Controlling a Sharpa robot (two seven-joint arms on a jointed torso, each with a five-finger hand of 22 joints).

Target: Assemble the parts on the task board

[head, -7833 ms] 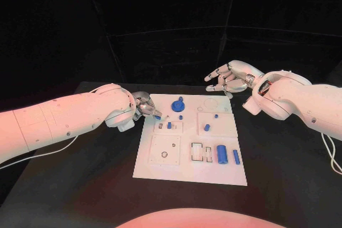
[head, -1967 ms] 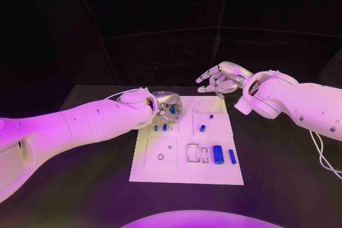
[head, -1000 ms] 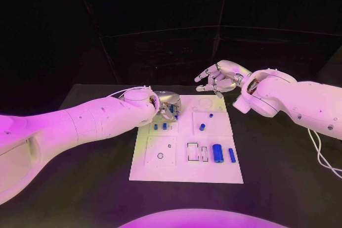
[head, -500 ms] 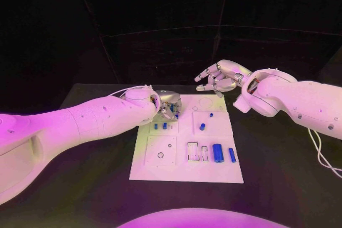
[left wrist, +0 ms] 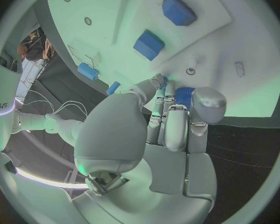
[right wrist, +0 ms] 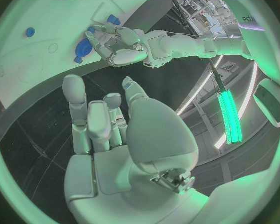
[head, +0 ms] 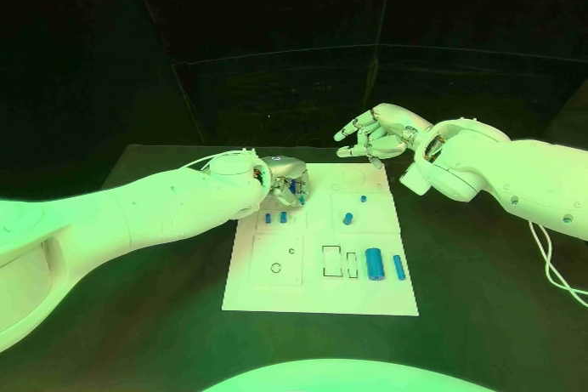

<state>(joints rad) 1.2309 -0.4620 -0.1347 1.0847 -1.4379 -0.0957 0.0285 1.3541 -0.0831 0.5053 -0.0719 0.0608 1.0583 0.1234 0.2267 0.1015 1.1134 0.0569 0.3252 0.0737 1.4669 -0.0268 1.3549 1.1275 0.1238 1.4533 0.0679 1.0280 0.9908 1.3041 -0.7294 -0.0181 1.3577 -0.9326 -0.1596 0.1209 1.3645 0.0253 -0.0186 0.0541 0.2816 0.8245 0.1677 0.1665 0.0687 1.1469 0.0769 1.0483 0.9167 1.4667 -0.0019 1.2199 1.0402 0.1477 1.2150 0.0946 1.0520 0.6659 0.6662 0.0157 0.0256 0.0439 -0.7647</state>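
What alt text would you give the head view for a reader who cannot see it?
The left robot hand touches a blue part at the far left of the white task board. The right robot hand hovers open beyond the board's far edge.

The board (head: 321, 294) lies mid-table (head: 147, 324). The left hand (head: 285, 181) sits on its far left corner; the right hand (head: 374, 135) hangs beyond its far edge. Two cylinders (head: 374, 263) lie side by side at the board's right, near a slotted panel (head: 341, 262).
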